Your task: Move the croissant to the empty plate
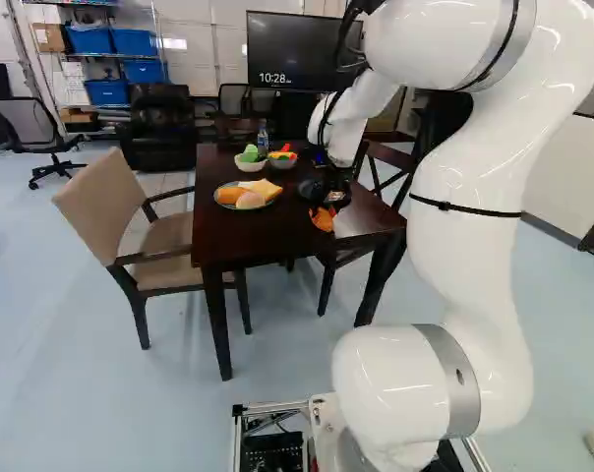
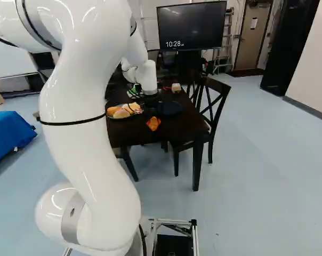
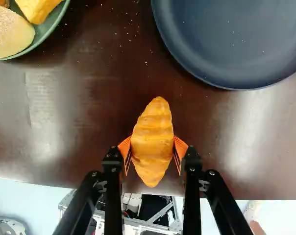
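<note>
Gripper was clenched on the croissant, 1 orange pad at its 9 o'clock and 1 at its 3 o'clock, both touching. Croissant lay lengthwise between the fingers, over the near part of the dark wood table; can't tell if it was raised or touching the wood. Clock below: wrist view, 12 = straight ahead of the gripper. Dark blue plate sat at 1 o'clock from the croissant, apart from it, no food on it, just a few pale specks. Green plate was at 10 to 11 o'clock, holding a pale roll, a yellow piece and 1 orange piece, partly cut off. Table edge ran behind the croissant at 6 o'clock. Left base view: white bowl with green food at 12 o'clock from the green plate, 2nd bowl at 1 o'clock, bottle just past them. Tan chair stood at the table's 9 o'clock. Right base view: dark wood chair at the table's 2 o'clock, screen beyond at 1 o'clock.
</note>
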Motion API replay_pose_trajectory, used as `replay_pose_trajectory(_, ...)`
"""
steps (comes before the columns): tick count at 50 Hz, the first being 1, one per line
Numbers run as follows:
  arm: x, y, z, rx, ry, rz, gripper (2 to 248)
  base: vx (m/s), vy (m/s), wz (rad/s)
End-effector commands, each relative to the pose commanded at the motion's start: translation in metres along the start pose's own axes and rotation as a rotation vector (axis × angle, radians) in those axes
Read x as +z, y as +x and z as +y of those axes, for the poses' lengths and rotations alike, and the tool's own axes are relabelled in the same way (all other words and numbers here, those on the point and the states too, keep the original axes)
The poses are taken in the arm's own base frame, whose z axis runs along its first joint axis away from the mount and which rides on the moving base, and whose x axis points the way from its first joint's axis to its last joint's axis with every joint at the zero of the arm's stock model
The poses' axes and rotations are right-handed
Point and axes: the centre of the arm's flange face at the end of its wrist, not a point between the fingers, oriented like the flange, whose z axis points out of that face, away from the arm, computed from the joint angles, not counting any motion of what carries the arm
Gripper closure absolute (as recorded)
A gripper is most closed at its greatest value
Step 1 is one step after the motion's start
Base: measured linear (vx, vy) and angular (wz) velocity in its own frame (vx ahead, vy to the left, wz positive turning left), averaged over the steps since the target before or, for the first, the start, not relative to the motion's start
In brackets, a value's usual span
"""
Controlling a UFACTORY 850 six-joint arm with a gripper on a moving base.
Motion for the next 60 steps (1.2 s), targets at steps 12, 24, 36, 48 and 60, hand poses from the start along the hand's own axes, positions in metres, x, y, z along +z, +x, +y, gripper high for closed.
replay_pose_trajectory(12, 0.0, 0.0, 0.0, 0.0, 0.0, 0.0, 123, 0.0, 0.0, 0.0)
replay_pose_trajectory(24, 0.0, 0.0, 0.0, 0.0, 0.0, 0.0, 130, 0.0, 0.0, 0.0)
replay_pose_trajectory(36, -0.001, 0.0, 0.0, 0.0, 0.0, 0.001, 128, 0.0, 0.0, 0.0)
replay_pose_trajectory(48, -0.016, -0.002, -0.002, -0.002, -0.008, 0.024, 128, 0.0, 0.0, 0.0)
replay_pose_trajectory(60, -0.032, 0.004, 0.002, 0.0, -0.019, 0.054, 128, 0.0, 0.0, 0.0)
